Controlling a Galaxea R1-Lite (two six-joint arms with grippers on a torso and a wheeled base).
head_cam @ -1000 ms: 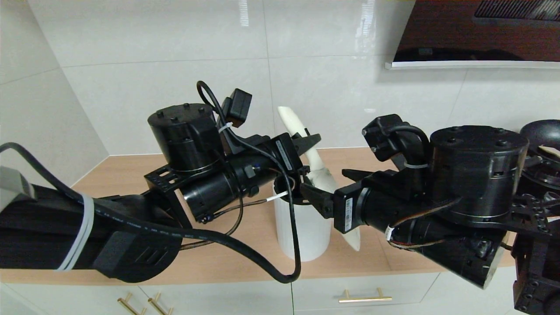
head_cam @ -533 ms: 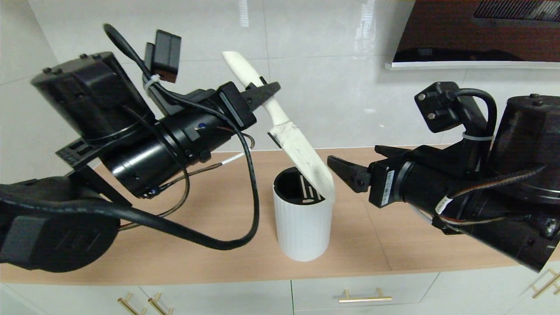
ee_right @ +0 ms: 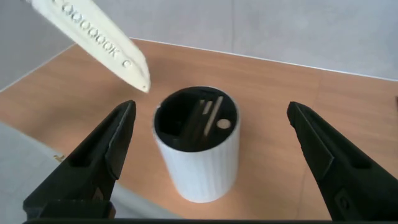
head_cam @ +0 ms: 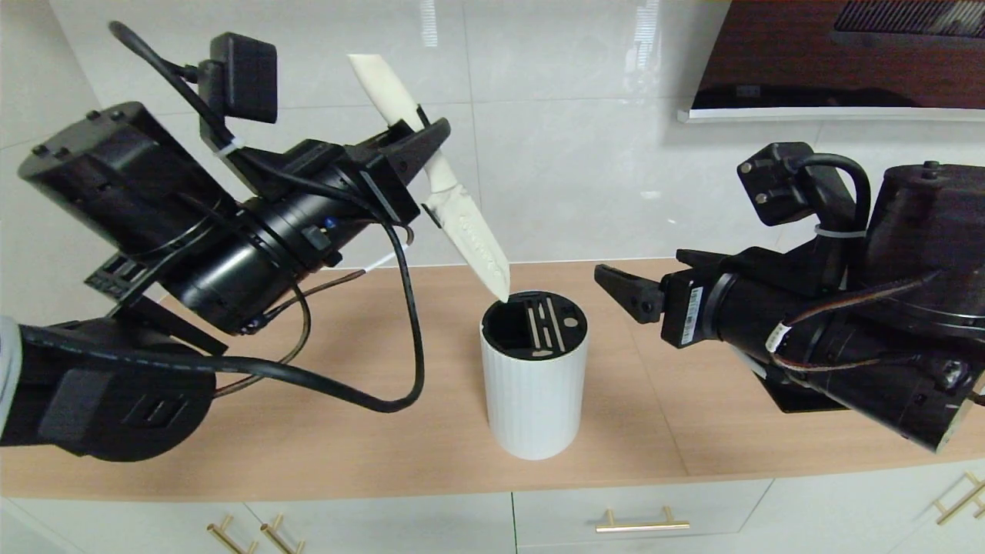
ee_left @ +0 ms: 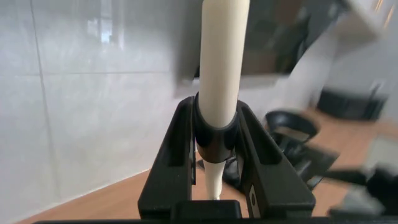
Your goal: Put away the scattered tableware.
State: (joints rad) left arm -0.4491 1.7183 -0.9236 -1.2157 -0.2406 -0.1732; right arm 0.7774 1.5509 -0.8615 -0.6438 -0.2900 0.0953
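My left gripper (head_cam: pixel 425 144) is shut on the handle of a white knife (head_cam: pixel 471 237), held up and slanted with the blade pointing down. The blade tip hangs just above the far-left rim of a white ribbed utensil holder (head_cam: pixel 535 400) with a slotted black insert, standing on the wooden counter (head_cam: pixel 346 438). In the left wrist view the fingers (ee_left: pixel 180 146) clamp the knife handle (ee_left: pixel 221 56). My right gripper (head_cam: pixel 616 288) stands open to the right of the holder at rim height. Its wrist view shows the holder (ee_right: pixel 199 158) between the spread fingers and the knife blade (ee_right: pixel 99 40) above.
A tiled wall (head_cam: pixel 585 115) rises behind the counter, with a dark range hood (head_cam: pixel 839 61) at the upper right. Cabinet drawers with gold handles (head_cam: pixel 642 523) sit below the counter's front edge. Bare counter lies on both sides of the holder.
My left gripper has carried the knife up and to the left, so its tip now sits over the holder's opening. My right gripper has drawn back to the right, away from the blade.
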